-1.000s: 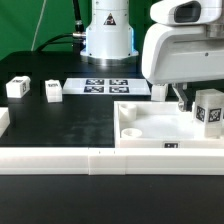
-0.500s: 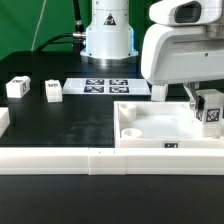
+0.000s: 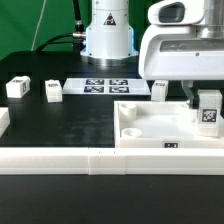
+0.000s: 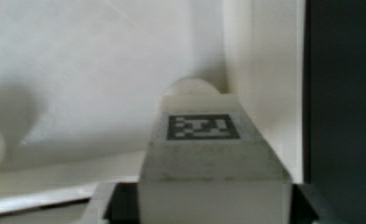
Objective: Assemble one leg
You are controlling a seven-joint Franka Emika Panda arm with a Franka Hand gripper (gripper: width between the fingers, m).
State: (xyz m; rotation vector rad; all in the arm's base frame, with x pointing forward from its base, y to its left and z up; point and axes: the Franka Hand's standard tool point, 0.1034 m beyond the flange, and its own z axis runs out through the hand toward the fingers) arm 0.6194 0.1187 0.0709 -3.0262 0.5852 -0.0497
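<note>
My gripper (image 3: 204,98) is shut on a leg (image 3: 208,112), a small white block with a black-and-white tag. It holds the leg upright over the far right part of the large white panel (image 3: 150,128) on the exterior view's right. In the wrist view the leg (image 4: 205,150) fills the middle, and the dark fingers (image 4: 127,203) press both its sides at the gripper (image 4: 206,206). The white panel (image 4: 73,90) lies behind it. Whether the leg's lower end touches the panel is hidden.
Two loose legs (image 3: 17,88) (image 3: 53,90) stand at the exterior view's left and a third (image 3: 158,90) stands behind the panel. The marker board (image 3: 105,86) lies before the robot base. A long white rail (image 3: 90,160) runs along the front.
The arm has stayed at the same height. The held leg has turned its tag towards the exterior view and is still over the panel's right side. The jaws have closed on it.
</note>
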